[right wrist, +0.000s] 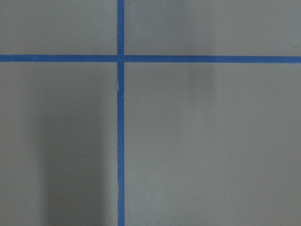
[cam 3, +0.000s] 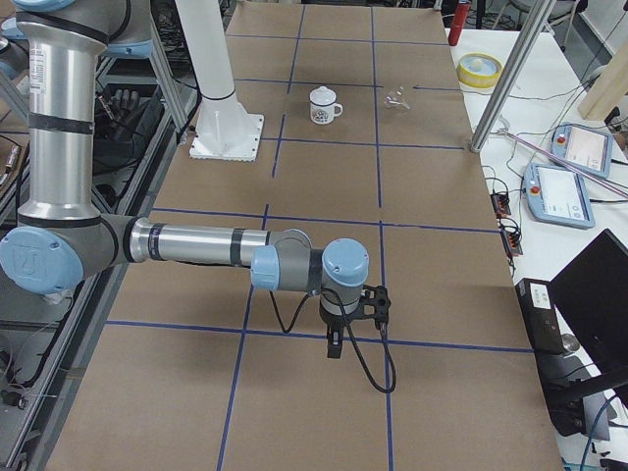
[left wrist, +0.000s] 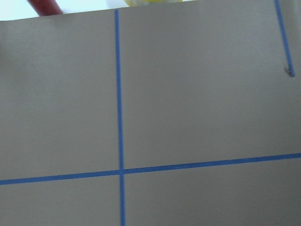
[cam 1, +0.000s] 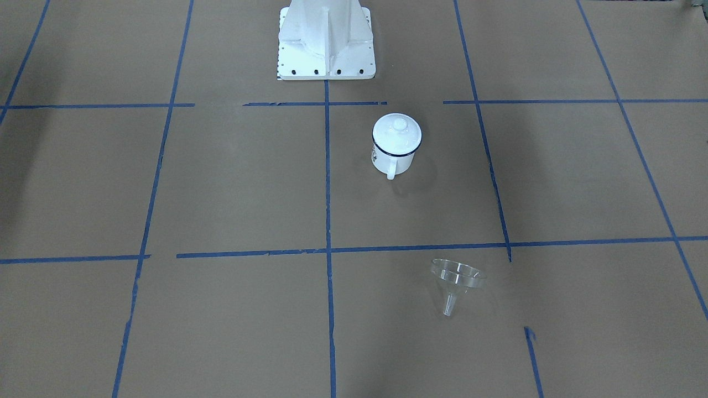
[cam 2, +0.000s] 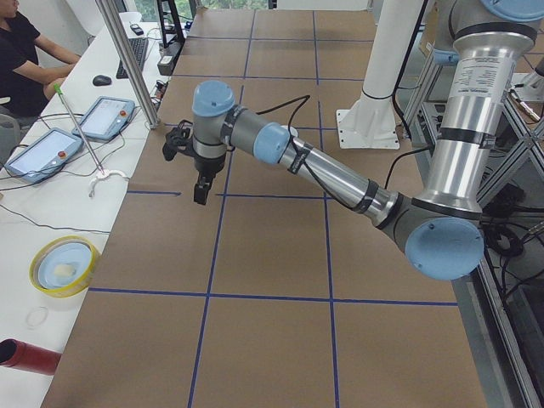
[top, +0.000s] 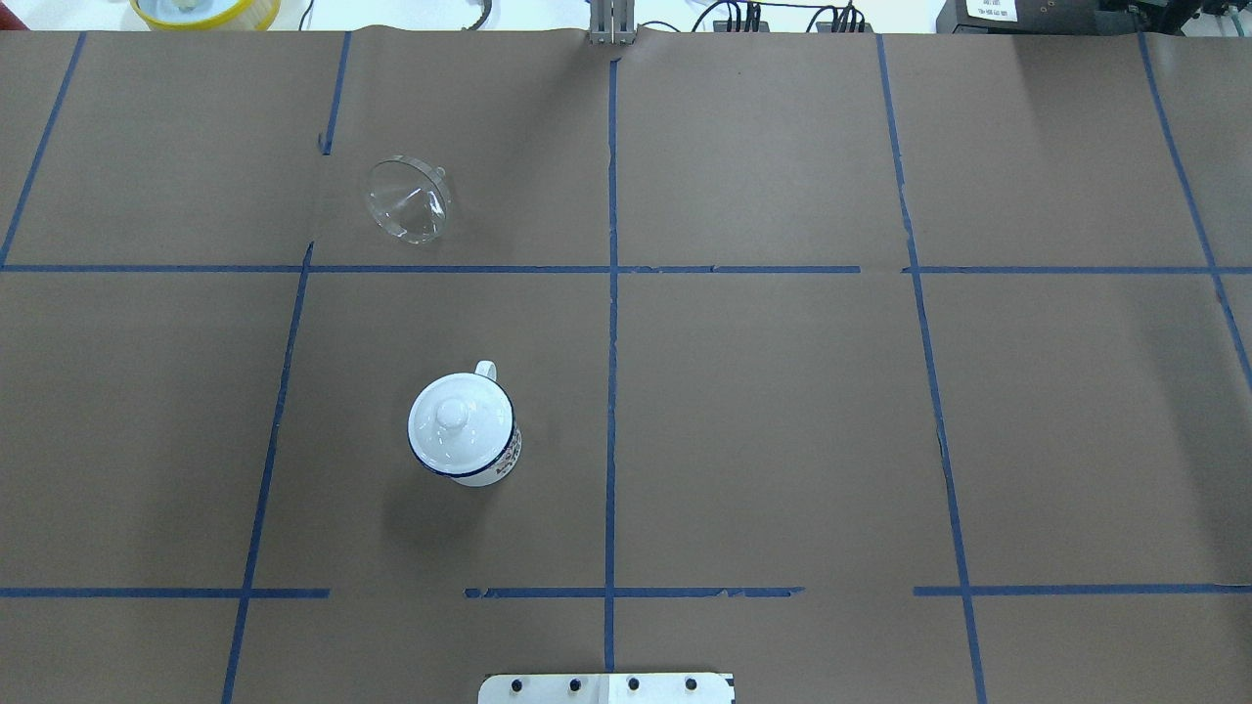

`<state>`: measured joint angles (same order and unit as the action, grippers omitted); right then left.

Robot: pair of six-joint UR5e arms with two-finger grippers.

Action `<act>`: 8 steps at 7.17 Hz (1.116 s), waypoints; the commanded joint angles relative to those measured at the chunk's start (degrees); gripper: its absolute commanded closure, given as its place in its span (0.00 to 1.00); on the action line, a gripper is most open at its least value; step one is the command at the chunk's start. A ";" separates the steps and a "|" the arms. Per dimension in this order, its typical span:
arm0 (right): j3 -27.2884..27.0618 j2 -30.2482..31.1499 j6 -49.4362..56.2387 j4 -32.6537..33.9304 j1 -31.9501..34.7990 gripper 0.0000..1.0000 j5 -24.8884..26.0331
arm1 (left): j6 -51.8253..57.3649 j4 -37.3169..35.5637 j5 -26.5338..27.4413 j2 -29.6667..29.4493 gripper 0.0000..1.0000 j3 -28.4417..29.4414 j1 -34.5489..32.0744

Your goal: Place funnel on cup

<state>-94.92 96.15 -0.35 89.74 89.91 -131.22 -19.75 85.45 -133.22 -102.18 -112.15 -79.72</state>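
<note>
On table (cam 1: 221,188), funnel (cam 1: 457,278) lies apart from cup (cam 1: 394,159); left tool (cam 2: 201,195), right tool (cam 3: 335,346): cannot tell.

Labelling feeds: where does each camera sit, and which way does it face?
Front-facing: across the table, facing the robot's base; cup, funnel.
Overhead: behind robot, looking forward, down; base edge only.
Exterior left: table's left end; left arm, left tool.
Exterior right: right end; right arm, right tool.
Left wrist: down at table; no body.
Right wrist: likewise.
Shared: first two show cup, funnel.
</note>
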 commanded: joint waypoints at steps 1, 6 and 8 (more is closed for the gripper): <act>0.00 0.00 0.00 0.00 0.00 0.00 0.00 | -14.55 -0.72 0.94 -6.16 0.00 -3.50 11.98; 0.00 0.00 0.00 0.00 0.00 0.00 0.00 | -35.97 -1.08 11.38 -14.35 0.00 -4.39 33.99; 0.00 0.00 0.00 0.00 0.00 0.00 0.00 | -43.04 -2.56 15.77 -17.50 0.00 -2.91 39.33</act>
<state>-94.92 96.15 -0.35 89.73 89.91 -131.22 -58.38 83.78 -120.35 -117.60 -116.24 -44.26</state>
